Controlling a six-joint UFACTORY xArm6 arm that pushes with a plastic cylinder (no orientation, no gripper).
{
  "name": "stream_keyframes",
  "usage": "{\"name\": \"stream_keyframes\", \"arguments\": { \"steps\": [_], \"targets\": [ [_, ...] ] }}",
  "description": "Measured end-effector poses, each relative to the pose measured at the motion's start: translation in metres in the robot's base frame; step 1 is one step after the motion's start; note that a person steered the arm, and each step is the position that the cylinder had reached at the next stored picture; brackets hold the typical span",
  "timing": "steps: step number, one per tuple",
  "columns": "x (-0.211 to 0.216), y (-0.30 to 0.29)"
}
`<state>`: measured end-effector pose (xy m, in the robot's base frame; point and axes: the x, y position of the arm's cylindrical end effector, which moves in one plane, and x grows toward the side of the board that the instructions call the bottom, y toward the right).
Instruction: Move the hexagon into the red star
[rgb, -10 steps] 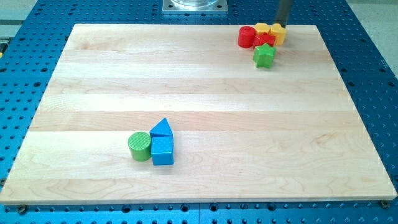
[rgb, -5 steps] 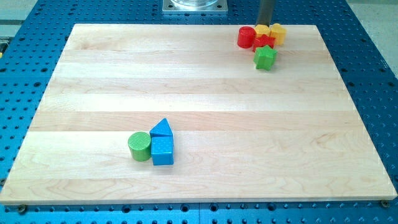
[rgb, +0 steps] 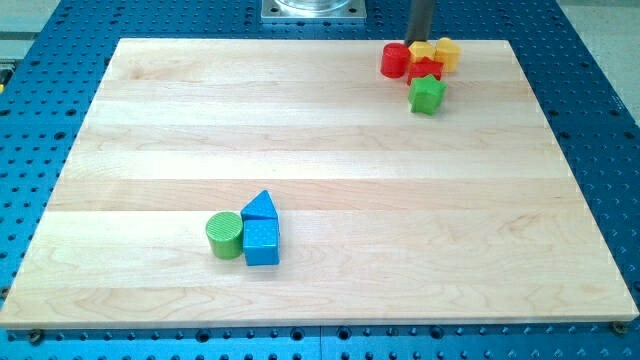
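Up close, the wooden board (rgb: 320, 150) fills most of the view, lying on a blue perforated table (rgb: 600, 120). At the view's top a grey metal base (rgb: 314, 10) sits just past the board's far edge. The dark rod comes down at the view's top right, and my tip (rgb: 419, 38) stands at the board's far edge, just above the cluster of blocks there, between the red cylinder (rgb: 394, 60) and the yellow hexagon (rgb: 422, 50); whether it touches either I cannot tell. The rod has no fingers or jaws to open or close.

Near the view's bottom left, three blocks press together: a blue cube (rgb: 262, 242), a blue triangle (rgb: 260, 207) just above it, and a green cylinder (rgb: 225, 235) on its left.

In the top-right cluster, the yellow hexagon sits against the red star (rgb: 425, 70), with a second yellow block (rgb: 447, 52) on its right, its shape unclear. The green star (rgb: 427, 95) lies just below the red star.
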<state>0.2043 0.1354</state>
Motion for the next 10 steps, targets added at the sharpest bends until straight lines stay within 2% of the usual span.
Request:
{"name": "stream_keyframes", "arguments": {
  "steps": [2,3,5,7,8,10],
  "targets": [
    [0.009,-0.08],
    [0.026,-0.097],
    [0.026,-0.098],
    [0.053,-0.111],
    [0.126,-0.113],
    [0.372,-0.096]
  ]
}}
